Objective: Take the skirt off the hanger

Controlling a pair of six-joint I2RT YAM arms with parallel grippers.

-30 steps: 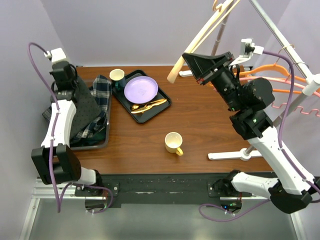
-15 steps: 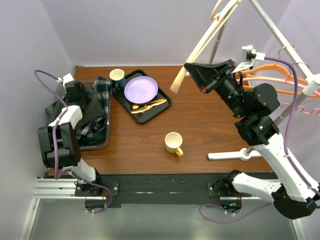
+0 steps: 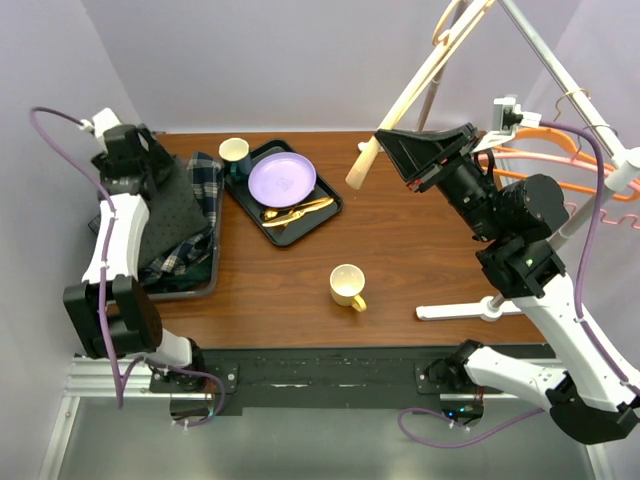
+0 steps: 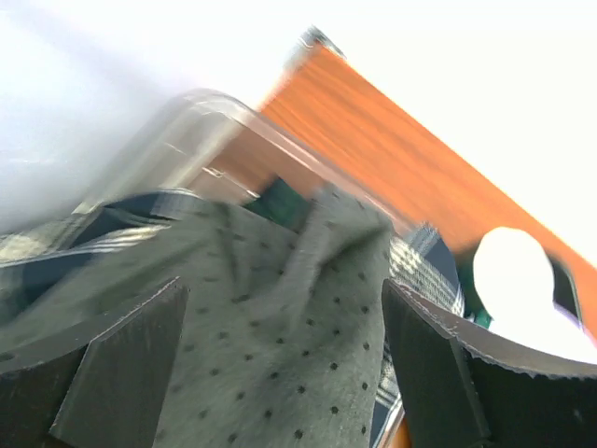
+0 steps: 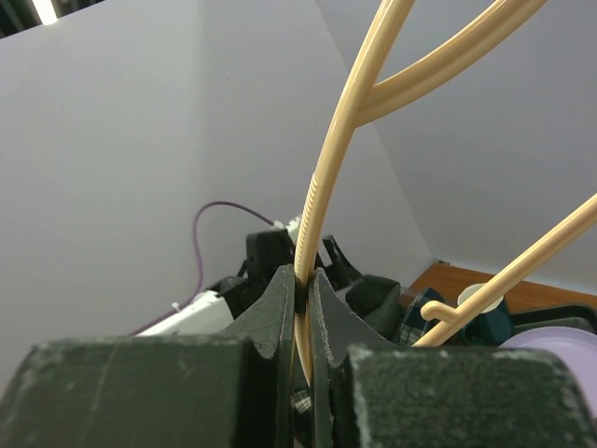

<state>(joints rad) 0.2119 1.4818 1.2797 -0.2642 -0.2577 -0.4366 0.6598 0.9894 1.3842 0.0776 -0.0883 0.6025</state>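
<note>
Showing one skirt (image 3: 165, 210), several hangers (image 3: 410, 90), two mugs (image 3: 235, 152) (image 3: 347, 285), one plate (image 3: 282, 178).

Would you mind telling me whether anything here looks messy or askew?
The dotted skirt lies crumpled in the bin at the left, heaped over plaid cloth. The bare cream hanger sits tilted, pinched in the right pincer.

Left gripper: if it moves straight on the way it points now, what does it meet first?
The left gripper would most likely meet the grey dotted skirt, lying straight ahead between its open jaws; the distance is unclear.
</note>
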